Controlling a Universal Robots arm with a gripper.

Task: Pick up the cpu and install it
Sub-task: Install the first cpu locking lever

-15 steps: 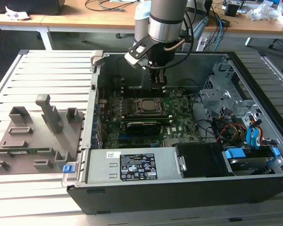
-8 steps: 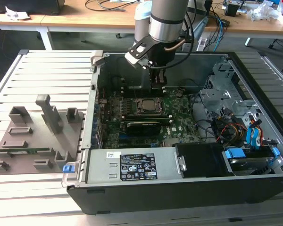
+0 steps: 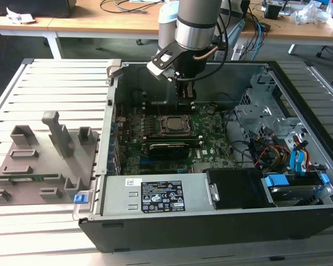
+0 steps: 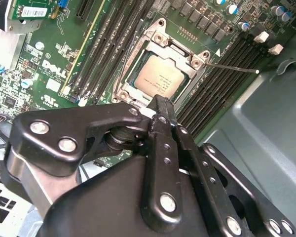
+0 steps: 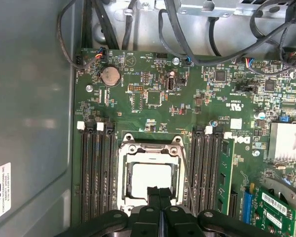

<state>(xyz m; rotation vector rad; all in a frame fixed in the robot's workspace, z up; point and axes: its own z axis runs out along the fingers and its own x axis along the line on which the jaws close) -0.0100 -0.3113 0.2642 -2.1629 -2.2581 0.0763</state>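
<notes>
First, the exterior view: the black gripper (image 3: 184, 101) of the silver robot arm (image 3: 195, 22) hangs inside an open black desktop computer case (image 3: 155, 233). It is close over the green motherboard (image 3: 211, 138) and just behind the dark square metal-framed socket (image 3: 175, 125). That case lies on a pale slatted metal table (image 3: 50, 83), beside a grey plastic tray with upright blocks (image 3: 39, 160) on the exterior view's left. Wooden desks (image 3: 100, 22) stand behind.

Next, the second wrist view adds the small flat square silver-grey cpu (image 4: 158, 79), seated flat in the socket. The fingers (image 4: 158, 128) are clenched together, empty, their tips beside the frame.

Lastly, the first wrist view looks straight down on the cpu (image 5: 150, 180), with black memory slots (image 5: 96, 173) flanking it. A round silver coin battery (image 5: 109, 75) sits well apart on the board.
</notes>
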